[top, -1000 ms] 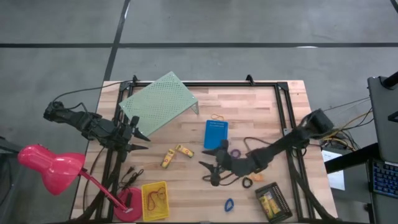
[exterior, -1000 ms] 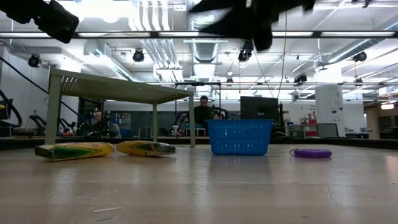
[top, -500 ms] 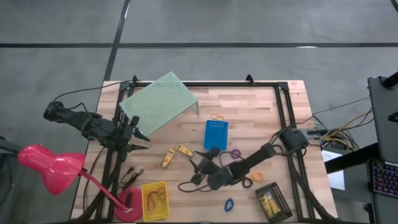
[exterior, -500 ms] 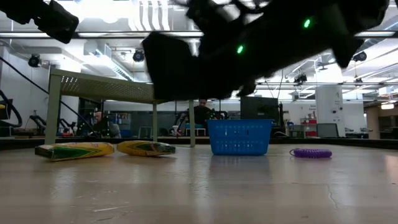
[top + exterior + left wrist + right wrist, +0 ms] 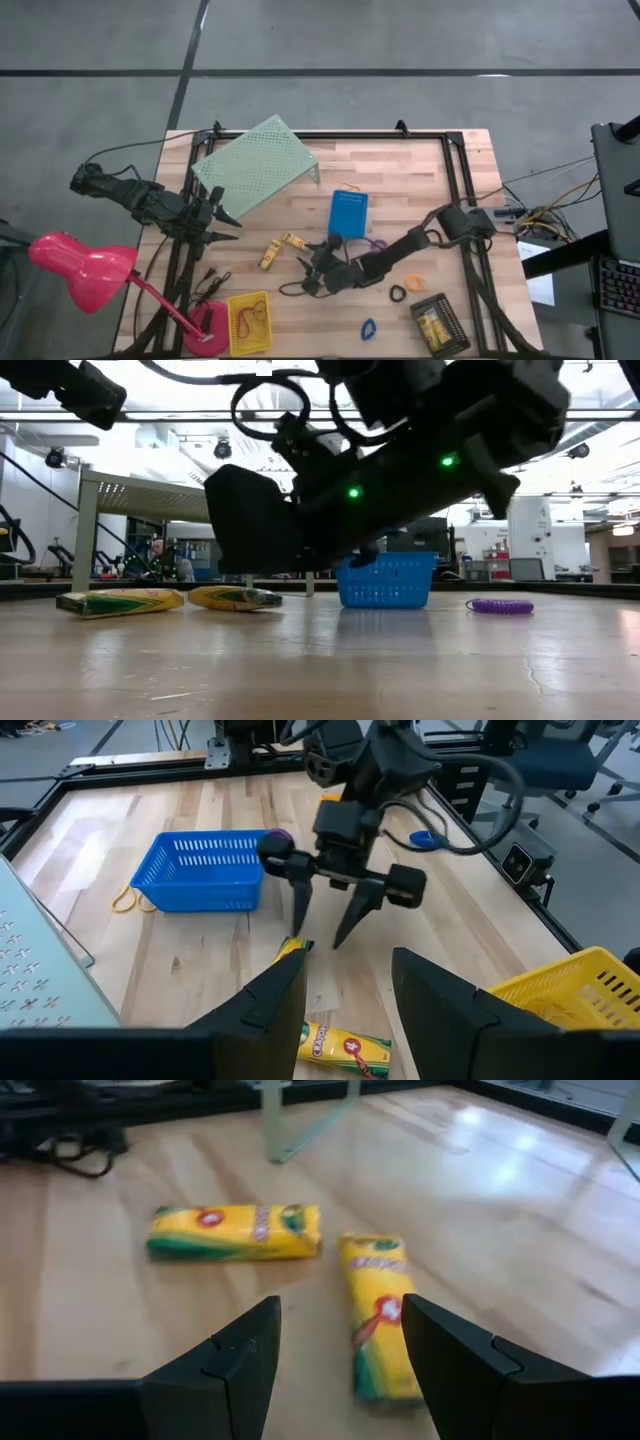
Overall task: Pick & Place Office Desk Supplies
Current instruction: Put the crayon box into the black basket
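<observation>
at centre of the high view: right gripper [image 5: 312, 275], fingers spread, near two yellow packs [image 5: 378, 1312]; printed labels visible in both wrist views. left gripper [image 5: 345, 982] spread, idle.

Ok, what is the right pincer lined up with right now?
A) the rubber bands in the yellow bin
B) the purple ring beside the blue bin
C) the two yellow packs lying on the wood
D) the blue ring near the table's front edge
C: the right wrist view shows the open right pincer facing the two yellow packs, one ahead between its fingers, and the left wrist view shows its tips just over one pack.
</observation>
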Motion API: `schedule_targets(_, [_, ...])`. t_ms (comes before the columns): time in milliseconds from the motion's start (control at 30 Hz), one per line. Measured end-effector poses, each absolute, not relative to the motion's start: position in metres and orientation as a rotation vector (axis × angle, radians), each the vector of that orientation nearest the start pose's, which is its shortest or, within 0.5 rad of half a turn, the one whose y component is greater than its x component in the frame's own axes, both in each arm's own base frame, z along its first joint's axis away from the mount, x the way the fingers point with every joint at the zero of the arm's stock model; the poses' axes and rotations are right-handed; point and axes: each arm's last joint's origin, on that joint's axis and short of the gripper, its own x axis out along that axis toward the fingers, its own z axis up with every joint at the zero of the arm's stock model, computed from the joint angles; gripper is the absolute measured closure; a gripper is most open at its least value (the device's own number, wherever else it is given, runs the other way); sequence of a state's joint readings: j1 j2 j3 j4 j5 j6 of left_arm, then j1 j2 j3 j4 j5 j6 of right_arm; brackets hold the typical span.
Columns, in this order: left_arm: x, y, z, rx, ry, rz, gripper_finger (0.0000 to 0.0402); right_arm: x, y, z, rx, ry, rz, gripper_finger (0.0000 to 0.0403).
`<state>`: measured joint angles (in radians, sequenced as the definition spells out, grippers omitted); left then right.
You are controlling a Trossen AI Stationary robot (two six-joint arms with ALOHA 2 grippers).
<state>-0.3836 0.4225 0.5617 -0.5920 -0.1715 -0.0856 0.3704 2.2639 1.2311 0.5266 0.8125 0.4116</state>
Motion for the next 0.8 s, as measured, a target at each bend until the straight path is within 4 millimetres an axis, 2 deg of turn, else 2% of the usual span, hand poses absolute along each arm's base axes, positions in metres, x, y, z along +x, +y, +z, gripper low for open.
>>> schedule_targets(233, [0.095, -0.033, 0.263, 0.042, 0.45, -0.189, 0.0248, 0.424, 0.123, 0.082, 0.118, 0.346, -0.527, 0.0197])
schedule_targets(367, [0.095, -0.033, 0.263, 0.042, 0.45, -0.189, 0.0248, 0.426, 0.115, 0.078, 0.157, 0.426, -0.49, 0.0197])
schedule_targets(800, [0.094, -0.033, 0.263, 0.041, 0.449, -0.189, 0.0248, 0.432, 0.106, 0.08, 0.12, 0.515, -0.511, 0.0197])
